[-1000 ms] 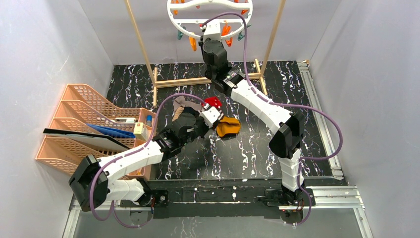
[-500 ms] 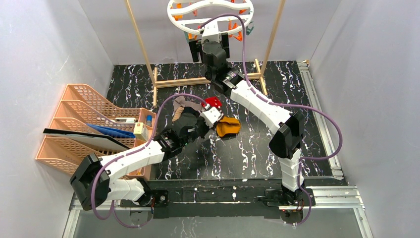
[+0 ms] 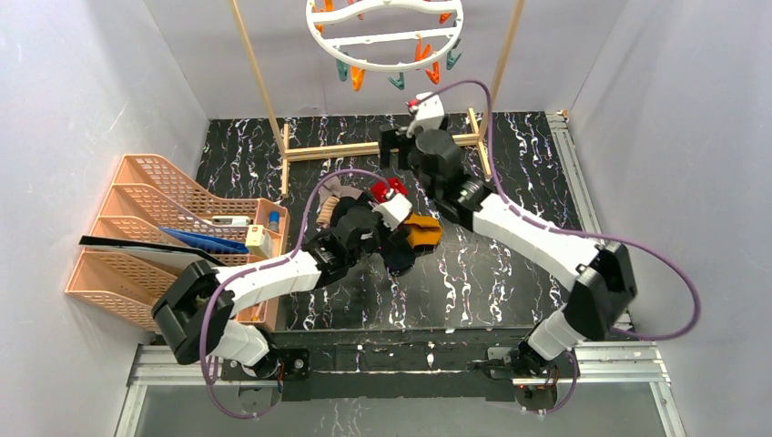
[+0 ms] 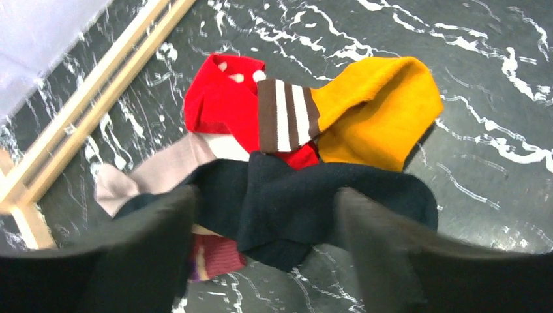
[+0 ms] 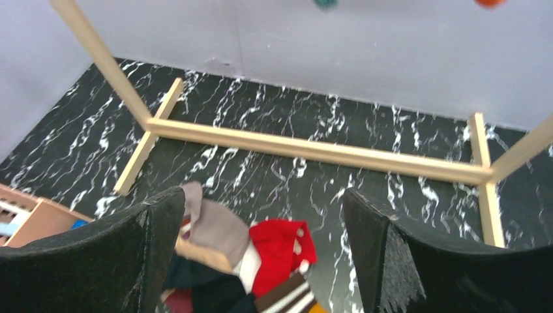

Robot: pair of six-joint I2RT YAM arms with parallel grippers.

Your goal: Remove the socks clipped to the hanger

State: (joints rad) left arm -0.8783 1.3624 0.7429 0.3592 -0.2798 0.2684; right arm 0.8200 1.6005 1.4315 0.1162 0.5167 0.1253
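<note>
Mustard, red, navy, beige, a bit of maroon: the socks (image 4: 280,163) lie in one overlapping heap on the black marbled table (image 4: 495,195). The navy sock (image 4: 326,202) is on top at the near side. The mustard sock (image 4: 385,117) has its brown-and-white cuff laid across the red sock (image 4: 218,104).

The hanger (image 3: 387,37) hangs in the wooden rack (image 5: 313,151), well above the heap. Every clothespin (image 3: 357,79) I can see dangles bare, orange and teal alike. The far edge of the ring is cut off in the top view, so I can't rule out a straggler there.

Left gripper (image 4: 264,202): fingers spread, low over the navy sock, nothing pinched. Can't tell whether it touches the fabric.

Right gripper (image 5: 261,195): fingers spread, empty, in the air below the hanger, on the far side of the heap near the rack's base bar.

My read: unclipping is done or as good as done. What's left is the heap on the table.
</note>
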